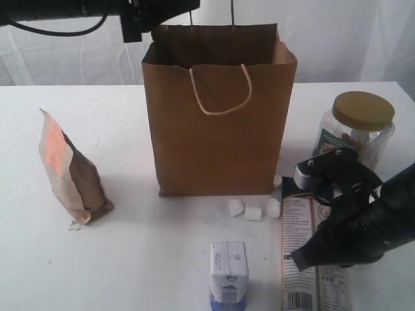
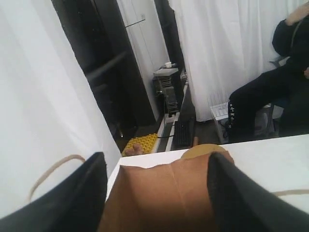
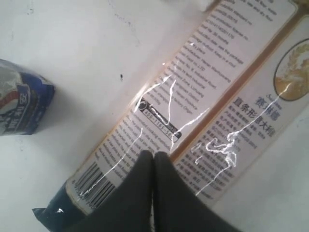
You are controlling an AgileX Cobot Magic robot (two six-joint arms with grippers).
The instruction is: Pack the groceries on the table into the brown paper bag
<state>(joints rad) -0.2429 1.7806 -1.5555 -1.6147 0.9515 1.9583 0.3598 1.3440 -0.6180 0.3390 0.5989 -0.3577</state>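
Note:
The brown paper bag (image 1: 217, 116) stands upright and open mid-table. My left gripper (image 1: 139, 19) hovers over its rear left rim; in the left wrist view the gripper (image 2: 157, 159) is open, and the bag's inner wall (image 2: 164, 193) shows between its fingers, with the room beyond. My right gripper (image 1: 299, 259) hangs low over the long dark-topped packet (image 1: 311, 265), which lies flat at the front right. In the right wrist view the gripper (image 3: 153, 157) is shut, empty, above the packet's printed face (image 3: 203, 92). Small white marshmallows (image 1: 253, 210) lie before the bag.
A brown-orange pouch (image 1: 68, 172) stands at the left. The small white-blue carton (image 1: 228, 265) stands near the front edge, beside the packet. A clear gold-lidded jar (image 1: 360, 126) stands right of the bag, behind my right arm. White curtains hang behind the table (image 1: 149, 259).

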